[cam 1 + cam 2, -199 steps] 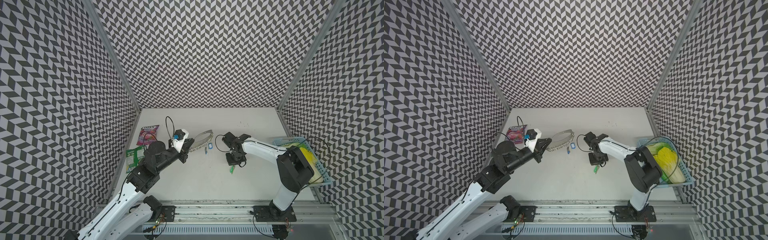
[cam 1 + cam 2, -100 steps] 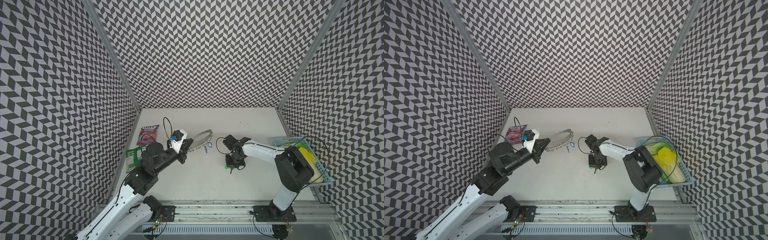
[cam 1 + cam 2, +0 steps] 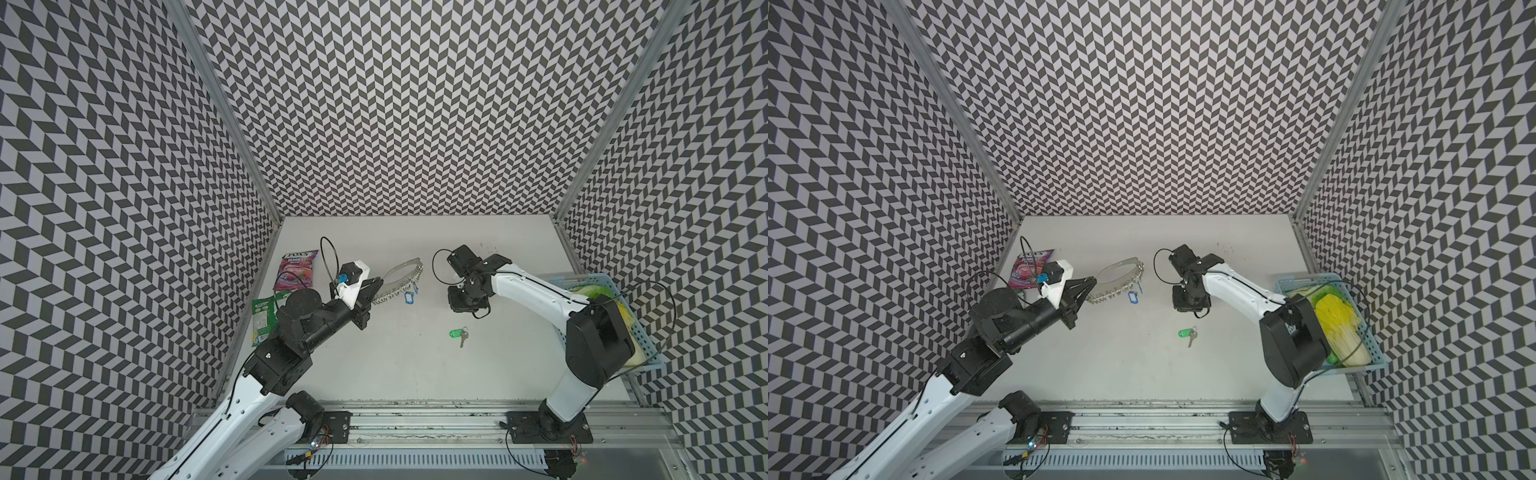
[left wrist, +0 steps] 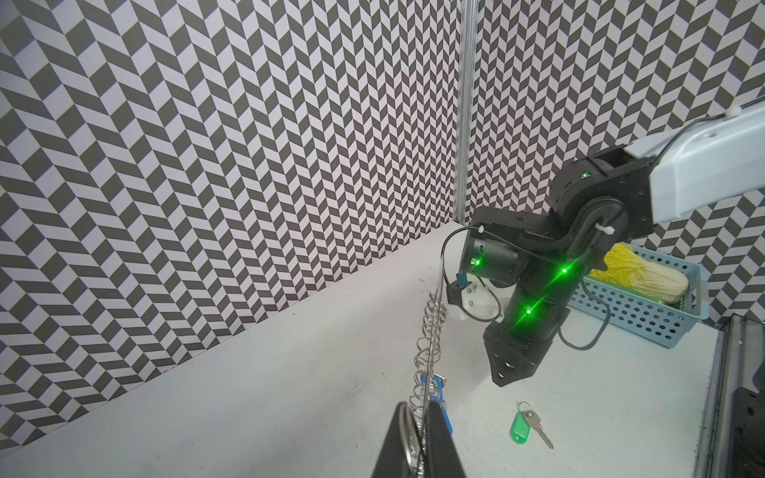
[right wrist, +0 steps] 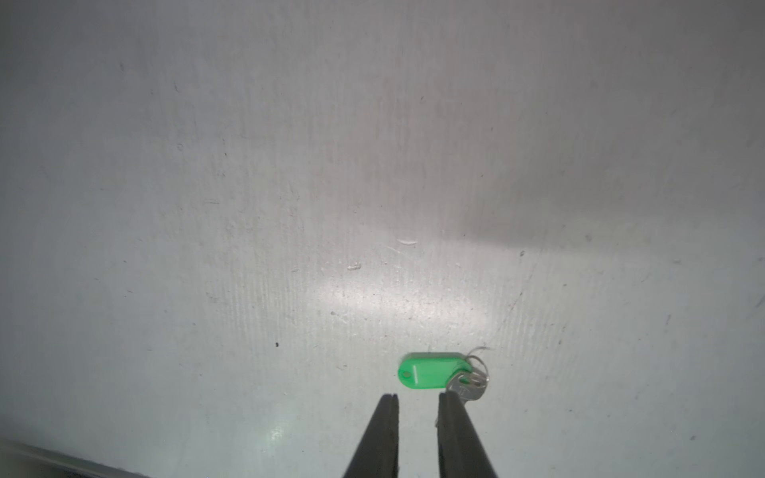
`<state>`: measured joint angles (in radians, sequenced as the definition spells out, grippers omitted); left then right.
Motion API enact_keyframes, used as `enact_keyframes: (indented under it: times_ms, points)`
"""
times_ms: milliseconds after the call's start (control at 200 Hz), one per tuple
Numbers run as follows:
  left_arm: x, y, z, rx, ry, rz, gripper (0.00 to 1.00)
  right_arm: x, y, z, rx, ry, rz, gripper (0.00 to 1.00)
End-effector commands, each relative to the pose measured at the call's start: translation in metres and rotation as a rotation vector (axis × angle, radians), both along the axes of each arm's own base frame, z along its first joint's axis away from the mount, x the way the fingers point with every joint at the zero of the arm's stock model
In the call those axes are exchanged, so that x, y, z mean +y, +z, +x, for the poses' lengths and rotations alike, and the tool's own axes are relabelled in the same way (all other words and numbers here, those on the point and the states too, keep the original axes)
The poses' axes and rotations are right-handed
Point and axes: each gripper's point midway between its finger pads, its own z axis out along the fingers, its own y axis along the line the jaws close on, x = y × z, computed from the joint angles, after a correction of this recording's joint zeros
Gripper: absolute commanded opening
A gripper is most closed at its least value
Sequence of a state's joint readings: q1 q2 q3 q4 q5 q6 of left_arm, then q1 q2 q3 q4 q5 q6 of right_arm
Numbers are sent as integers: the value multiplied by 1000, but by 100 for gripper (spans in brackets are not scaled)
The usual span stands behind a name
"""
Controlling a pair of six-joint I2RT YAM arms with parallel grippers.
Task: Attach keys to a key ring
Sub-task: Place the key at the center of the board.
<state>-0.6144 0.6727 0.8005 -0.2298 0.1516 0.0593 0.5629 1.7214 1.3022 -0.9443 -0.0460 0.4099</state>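
Your left gripper (image 4: 416, 407) pinches the key ring (image 3: 401, 277). Your right gripper (image 5: 419, 396) hangs slightly open, empty. Next, drop down and grab the green-tagged key (image 3: 457, 333) — gently.

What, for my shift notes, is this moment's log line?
left hand: shut on key ring | right hand: open, empty | keys: loose on table

I see black-and-white chevron walls (image 3: 415, 104), my pale grey table (image 3: 395, 365), the keys (image 3: 457, 333) silver with a bright green tag, the key ring (image 3: 399, 276) grey fringed with silver wire, a blue tag (image 3: 409, 298), a light blue basket (image 3: 1308, 277), yellow cabbage (image 3: 1339, 328), a purple sweet bag (image 3: 296, 266)
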Motion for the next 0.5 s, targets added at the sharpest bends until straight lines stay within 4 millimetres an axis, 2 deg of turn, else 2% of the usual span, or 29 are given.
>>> enact_keyframes:
  times_ms: [0, 95, 165, 260, 381, 496]
  points:
    - [3, 24, -4, -75, -3, -38, 0, -28, 1, -2, -59, 165, -143, 22]
    - [3, 27, -5, -83, -8, -30, 0, -48, -7, 3, -102, 201, -251, 22]
    - [4, 29, -5, -90, -6, -28, 0, -50, -16, 5, -110, 198, -242, 23]
    - [4, 32, -6, -91, -7, -27, 0, -40, -33, -5, -31, 175, -132, 24]
    - [4, 34, -6, -87, -9, -24, 0, -24, -40, -14, 8, 129, -17, 25]
    - [5, 35, -8, -88, -7, -30, 0, -19, -47, -23, 47, 102, 29, 26]
